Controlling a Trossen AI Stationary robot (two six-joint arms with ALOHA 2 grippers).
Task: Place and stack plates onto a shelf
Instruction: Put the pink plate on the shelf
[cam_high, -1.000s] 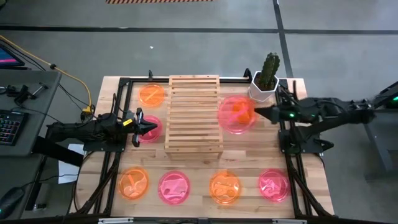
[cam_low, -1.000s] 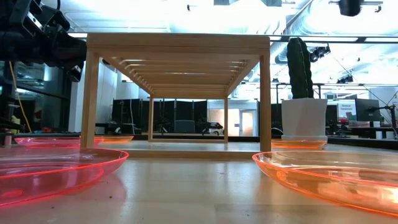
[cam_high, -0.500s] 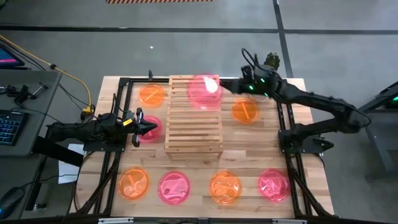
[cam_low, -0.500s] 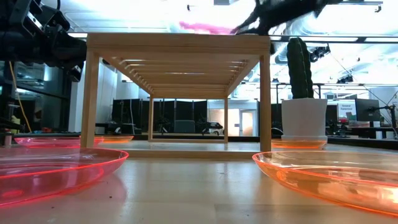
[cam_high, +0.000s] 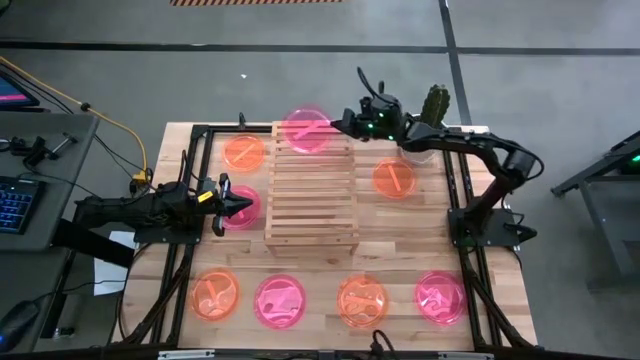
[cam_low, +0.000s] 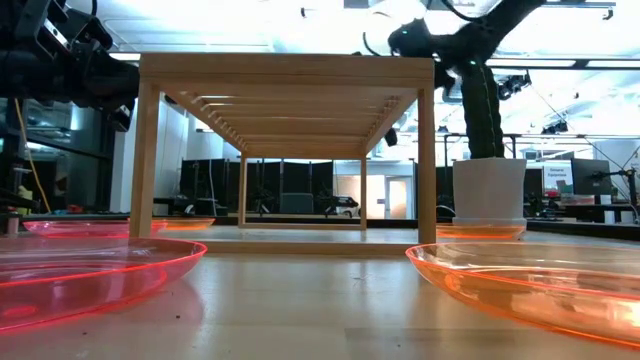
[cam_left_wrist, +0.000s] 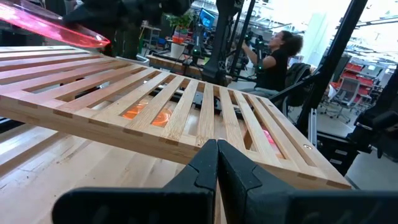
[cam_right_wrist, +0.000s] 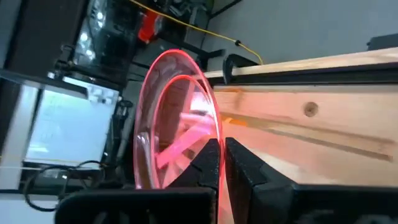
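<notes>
Right claw (cam_high: 345, 124) clenched on pink plate (cam_high: 305, 129) above shelf (cam_high: 312, 185) far edge; left claw (cam_high: 243, 206) closed, idle. Next: lowering, releasing.

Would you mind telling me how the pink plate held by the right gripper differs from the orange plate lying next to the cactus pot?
The held pink plate is pinched by its rim in the right gripper over the far end of the shelf; the orange plate lies free on the tabletop, right of the shelf. One is neon pink, the other orange. Both are small, round, translucent plates with markings inside.
</notes>
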